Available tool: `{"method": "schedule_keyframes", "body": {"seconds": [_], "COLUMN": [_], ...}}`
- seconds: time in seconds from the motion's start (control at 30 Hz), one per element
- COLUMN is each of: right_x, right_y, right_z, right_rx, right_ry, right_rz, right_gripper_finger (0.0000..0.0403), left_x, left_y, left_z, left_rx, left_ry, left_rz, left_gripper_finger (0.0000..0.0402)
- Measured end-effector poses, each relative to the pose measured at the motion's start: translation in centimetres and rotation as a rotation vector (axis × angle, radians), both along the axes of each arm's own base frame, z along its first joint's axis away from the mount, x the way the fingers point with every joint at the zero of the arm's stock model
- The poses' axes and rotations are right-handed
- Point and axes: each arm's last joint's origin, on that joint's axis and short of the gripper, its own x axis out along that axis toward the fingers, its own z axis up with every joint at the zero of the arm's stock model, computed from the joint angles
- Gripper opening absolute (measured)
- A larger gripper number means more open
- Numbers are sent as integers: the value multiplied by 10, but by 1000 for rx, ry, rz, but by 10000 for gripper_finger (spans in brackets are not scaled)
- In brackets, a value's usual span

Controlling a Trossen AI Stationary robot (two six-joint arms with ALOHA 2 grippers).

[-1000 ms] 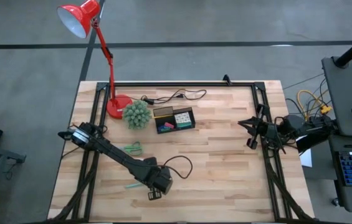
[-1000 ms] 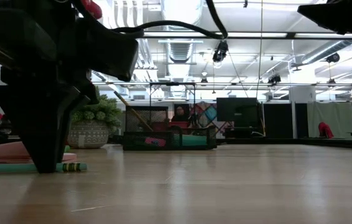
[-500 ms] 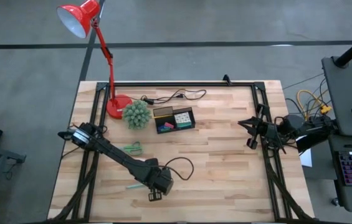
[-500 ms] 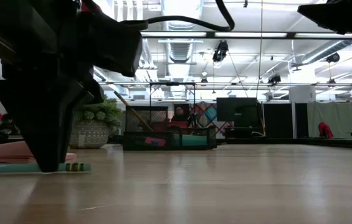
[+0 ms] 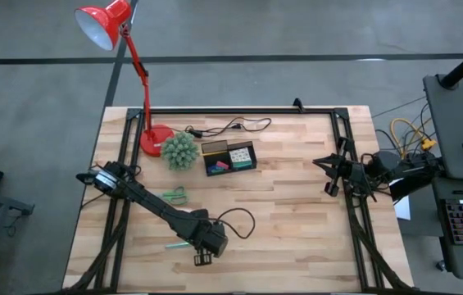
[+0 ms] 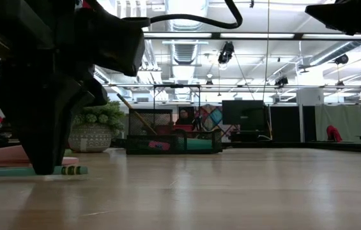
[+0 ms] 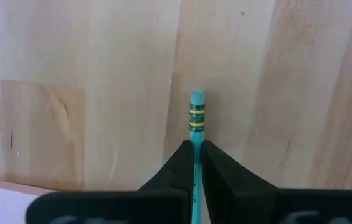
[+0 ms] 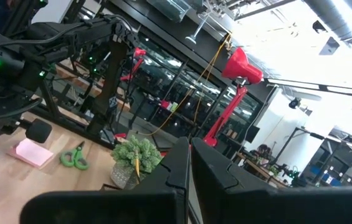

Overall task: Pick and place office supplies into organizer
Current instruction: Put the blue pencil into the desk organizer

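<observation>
My left gripper point(image 5: 201, 244) stands low over the table's near left part, shut on the slim green pen point(image 5: 177, 243), whose banded end point(image 7: 197, 112) sticks out past the fingers. The pink sticky-note pad point(image 7: 1, 200) lies flat beside it. The green-handled scissors point(image 5: 175, 195) lie flat farther back. The black organizer point(image 5: 229, 157) sits near the far middle with small coloured items in its compartments. My right gripper point(image 5: 329, 174) waits shut at the right edge. My left gripper pinches the green pen between its two fingers point(image 7: 182, 163), a little behind the yellow-and-green banded end point(image 7: 197, 127). The fingers come from above, pointing down, one on each side of the shaft. The pen point(image 6: 65, 170) lies level, at the tabletop.
A spiky green ball plant point(image 5: 179, 150) and the red lamp's round base point(image 5: 154, 140) stand left of the organizer. A black cable point(image 5: 231, 125) runs along the far edge, and another loops point(image 5: 239, 220) by the left wrist. Bare wood spans the middle and right.
</observation>
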Motion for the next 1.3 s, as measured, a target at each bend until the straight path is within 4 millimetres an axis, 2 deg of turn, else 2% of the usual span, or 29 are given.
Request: {"method": "schedule_keyframes", "body": {"seconds": [0.37, 0.83, 1.3], "right_x": [0, 0, 0], "right_y": [0, 0, 0], "right_z": [0, 0, 0], "right_rx": [2, 2, 2], "right_ry": [0, 1, 0], "right_rz": [1, 0, 1], "right_gripper_finger": [9, 9, 9], "left_x": [3, 11, 12], "left_y": [-1, -7, -7], "left_z": [2, 19, 21], "left_rx": [-13, -47, -42], "left_ry": [-26, -70, -73], "left_rz": [-16, -56, -82], "left_gripper_finger": [2, 1, 0]}}
